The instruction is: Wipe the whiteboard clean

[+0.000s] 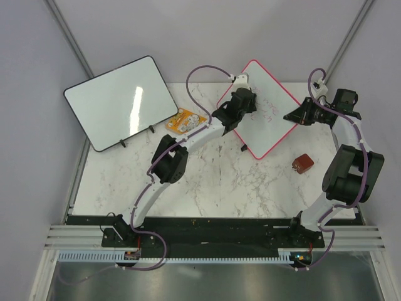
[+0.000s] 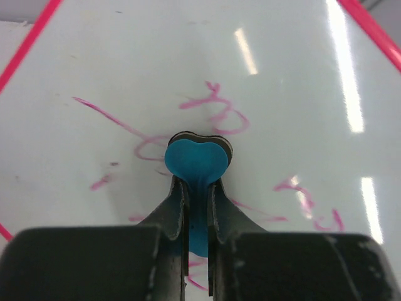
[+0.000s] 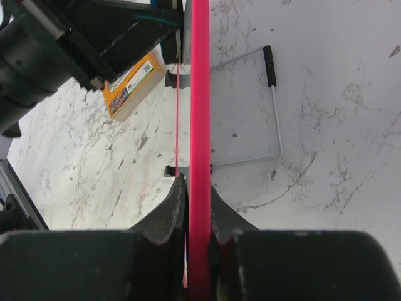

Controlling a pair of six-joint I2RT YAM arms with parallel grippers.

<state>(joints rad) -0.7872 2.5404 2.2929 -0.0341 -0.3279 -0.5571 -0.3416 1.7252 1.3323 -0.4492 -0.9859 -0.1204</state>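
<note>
Overhead, two wrist close-ups of whiteboard (image 1: 274, 122)

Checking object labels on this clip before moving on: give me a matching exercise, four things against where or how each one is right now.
Things
1. blue heart-shaped eraser
2. pink-framed whiteboard
3. black-framed whiteboard
4. brown block

Place or state
A. propped at the far left, no writing visible
B. lying loose on the marble table
C. pinched in the left end effector
D. edge clamped by the right end effector, pink scribbles on its face

Pairs: 1-C, 2-D, 3-A, 4-B
</note>
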